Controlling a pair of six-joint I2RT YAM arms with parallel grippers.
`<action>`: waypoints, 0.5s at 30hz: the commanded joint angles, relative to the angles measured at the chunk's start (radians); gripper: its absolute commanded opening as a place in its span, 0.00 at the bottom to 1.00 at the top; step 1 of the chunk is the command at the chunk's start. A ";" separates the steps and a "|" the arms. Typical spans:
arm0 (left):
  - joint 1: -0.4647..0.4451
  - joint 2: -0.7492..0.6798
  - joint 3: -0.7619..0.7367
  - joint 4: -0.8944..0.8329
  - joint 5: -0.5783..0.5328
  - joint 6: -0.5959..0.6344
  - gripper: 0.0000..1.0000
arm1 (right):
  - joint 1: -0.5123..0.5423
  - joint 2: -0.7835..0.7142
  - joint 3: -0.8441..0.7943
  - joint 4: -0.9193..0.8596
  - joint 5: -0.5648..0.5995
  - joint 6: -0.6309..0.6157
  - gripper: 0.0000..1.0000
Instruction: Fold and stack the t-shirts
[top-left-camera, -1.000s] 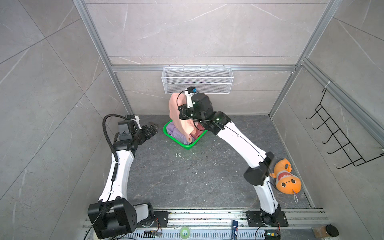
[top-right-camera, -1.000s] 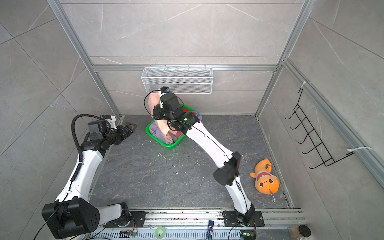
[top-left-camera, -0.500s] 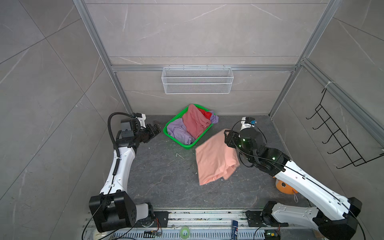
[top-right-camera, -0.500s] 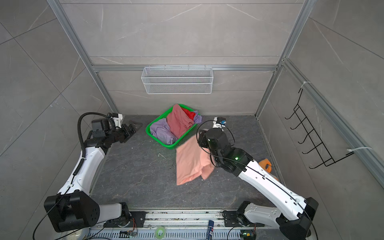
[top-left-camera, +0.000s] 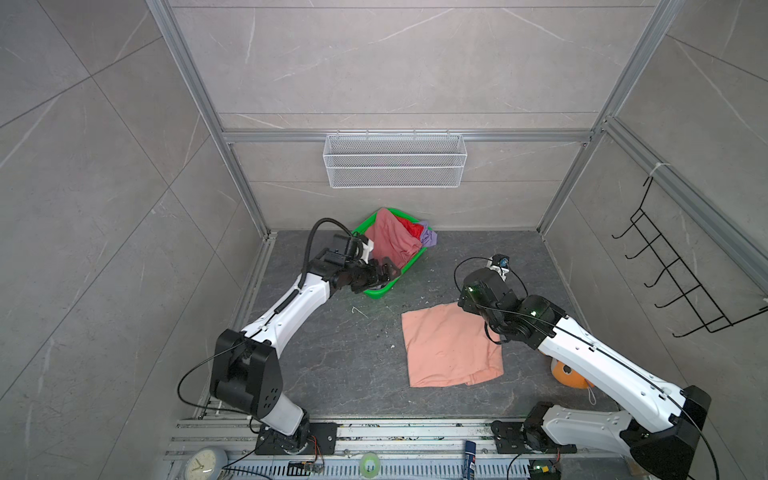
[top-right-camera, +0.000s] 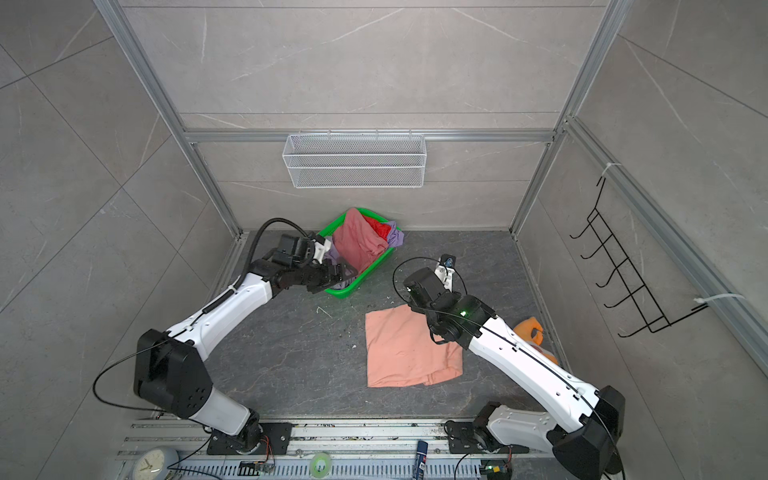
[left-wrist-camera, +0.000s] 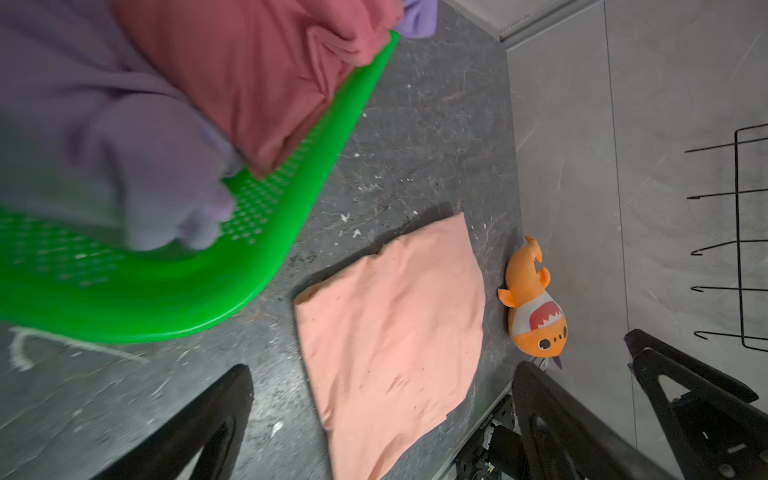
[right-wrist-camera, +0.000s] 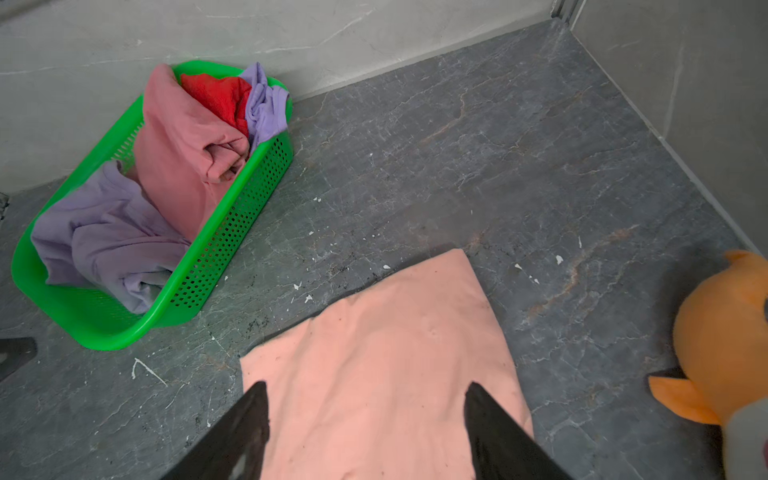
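Now, laying-out step: we found peach t-shirt (top-left-camera: 451, 349) lying near surface's front edge; right gripper (right-wrist-camera: 365, 384) spread above it, empty; left gripper (top-left-camera: 386, 272) wide, empty, at basket (top-left-camera: 376, 293). Next, we judged: pinch hem, fold.

Top views look down; close wrist views share the peach t-shirt (left-wrist-camera: 390, 332).

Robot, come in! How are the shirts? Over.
Left gripper open at green basket. Right gripper open over peach shirt, lying spread out. Orange plush beside it, apart.
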 joint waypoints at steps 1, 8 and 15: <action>-0.069 0.100 0.083 0.079 -0.035 -0.083 1.00 | -0.015 0.008 -0.036 0.000 -0.016 0.008 0.76; -0.185 0.328 0.234 0.061 -0.104 -0.174 1.00 | -0.065 0.012 -0.061 -0.017 -0.066 0.011 0.78; -0.191 0.420 0.312 0.001 -0.294 -0.149 1.00 | -0.088 -0.039 -0.147 -0.032 -0.126 0.005 0.79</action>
